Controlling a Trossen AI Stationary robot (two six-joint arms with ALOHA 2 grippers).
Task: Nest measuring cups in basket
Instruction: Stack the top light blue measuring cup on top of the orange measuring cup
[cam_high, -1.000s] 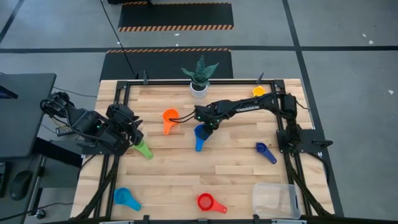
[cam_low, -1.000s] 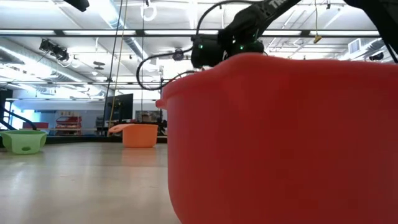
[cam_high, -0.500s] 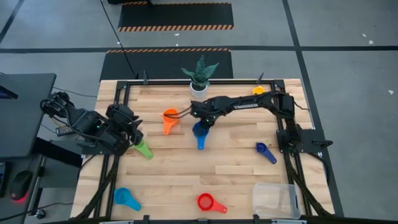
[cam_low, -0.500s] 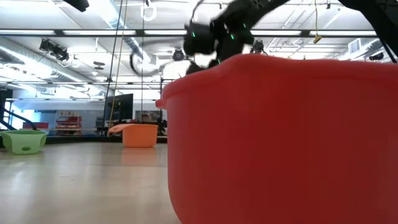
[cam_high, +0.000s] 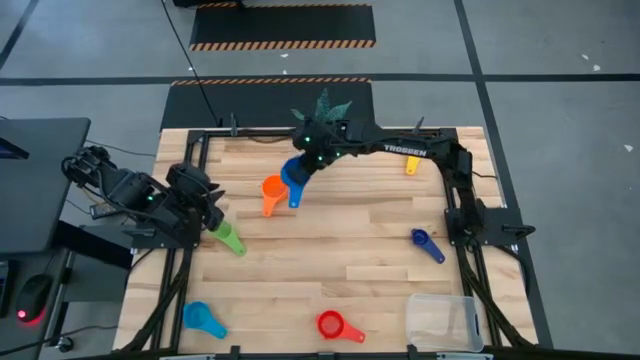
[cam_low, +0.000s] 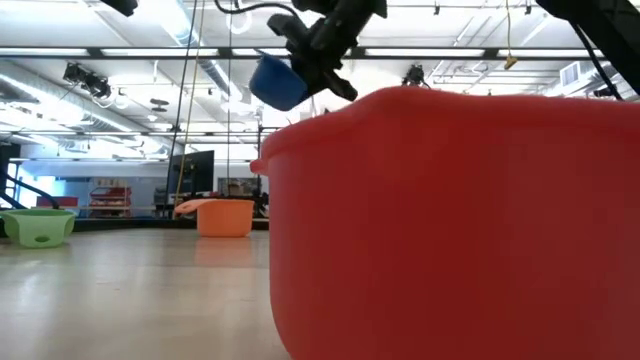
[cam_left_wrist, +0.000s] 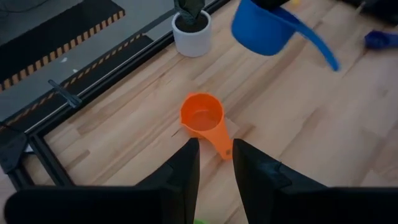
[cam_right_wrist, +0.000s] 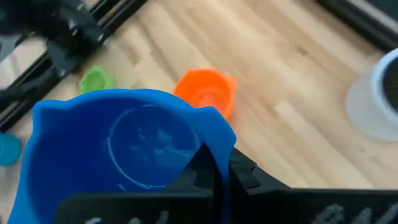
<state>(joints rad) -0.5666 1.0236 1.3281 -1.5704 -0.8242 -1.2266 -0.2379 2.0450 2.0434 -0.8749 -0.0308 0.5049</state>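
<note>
Blue measuring cup (cam_high: 293, 174) hangs above the table, pinched by its rim in the right gripper (cam_high: 306, 162), beside the orange cup (cam_high: 272, 188). Red cup (cam_low: 450, 220) blocks most of the low view. Basket (cam_high: 441, 321), front right corner, holds no cup. Left gripper (cam_high: 210, 216) waits, jaws parted, near the green cup (cam_high: 231, 239).

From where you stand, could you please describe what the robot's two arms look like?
Both arms are dark, jointed links. The right arm carries white TROSSEN lettering, with small green lights near its wrist. The left arm trails black cables. Each ends in two dark, flat-sided jaws.
</note>
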